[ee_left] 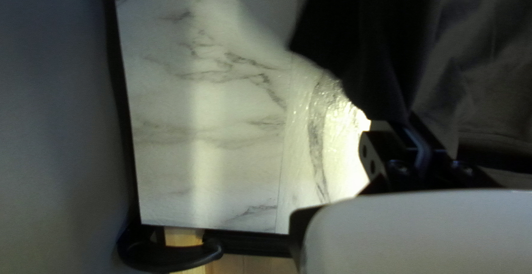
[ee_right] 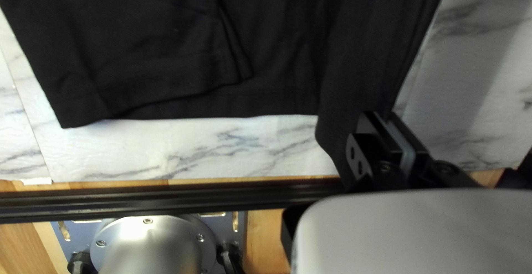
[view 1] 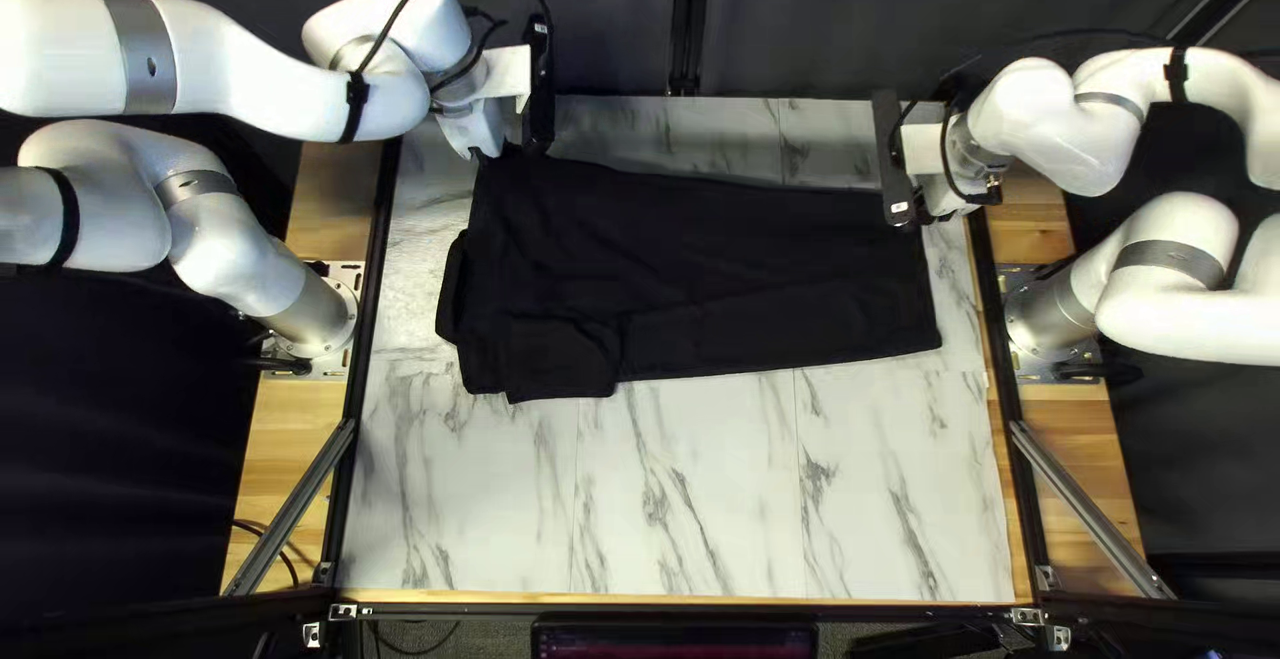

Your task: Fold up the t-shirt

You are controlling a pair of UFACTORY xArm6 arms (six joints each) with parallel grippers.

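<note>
T-shirt [view 1: 720, 273]: black, spread lengthwise across the centre and upper centre of the top left view, small folded section at lower left
Worktop [view 1: 694, 486]: pale marbled, reaching nearer than the cloth
My right gripper [view 1: 923, 215]: closed on the shirt's upper right corner
My left gripper [view 1: 484, 155]: closed on its upper left corner
Curtain [view 1: 827, 19]: dark, farthest, across the top
</note>
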